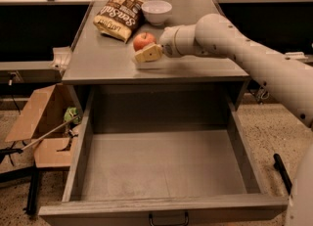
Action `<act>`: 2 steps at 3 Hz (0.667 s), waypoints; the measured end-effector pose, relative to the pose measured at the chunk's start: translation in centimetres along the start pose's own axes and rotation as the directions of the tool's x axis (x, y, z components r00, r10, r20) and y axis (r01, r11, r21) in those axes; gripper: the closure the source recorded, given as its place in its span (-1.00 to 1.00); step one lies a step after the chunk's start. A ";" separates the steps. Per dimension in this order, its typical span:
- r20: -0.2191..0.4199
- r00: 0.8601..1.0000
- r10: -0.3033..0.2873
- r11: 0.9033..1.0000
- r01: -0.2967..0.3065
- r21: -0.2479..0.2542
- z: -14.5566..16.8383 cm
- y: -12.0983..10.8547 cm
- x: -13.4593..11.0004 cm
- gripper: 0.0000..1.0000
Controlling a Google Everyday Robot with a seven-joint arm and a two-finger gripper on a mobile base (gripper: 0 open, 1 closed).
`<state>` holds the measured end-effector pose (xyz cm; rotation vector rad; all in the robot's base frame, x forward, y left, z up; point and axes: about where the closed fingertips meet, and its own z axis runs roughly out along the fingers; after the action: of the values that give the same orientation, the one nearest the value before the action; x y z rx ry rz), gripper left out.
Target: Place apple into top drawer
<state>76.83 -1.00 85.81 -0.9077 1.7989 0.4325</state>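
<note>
The apple (pixel 143 39), red-orange and round, sits on the grey cabinet top (pixel 98 63) in front of the chip bag. My gripper (pixel 146 54) reaches in from the right on a white arm, its pale tip right in front of the apple and partly covering its lower side. The top drawer (pixel 161 171) is pulled fully open below, a wide grey box with a bare flat bottom and a small dark handle (pixel 167 218) at its front.
A chip bag (pixel 119 17) and a white bowl (pixel 156 11) stand behind the apple on the cabinet top. An open cardboard box (pixel 41 127) lies on the floor at the left. A dark bar (pixel 282 171) is at the right of the drawer.
</note>
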 end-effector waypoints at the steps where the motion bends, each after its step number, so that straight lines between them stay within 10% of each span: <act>1: 0.011 1.000 0.015 1.000 -0.015 -0.012 1.1 0.2 0.2 -0.62; 2: 0.030 0.999 0.012 0.999 -0.011 -0.033 1.4 1.1 -0.2 -0.16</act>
<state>76.93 0.69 85.28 -0.9100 1.7749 0.4820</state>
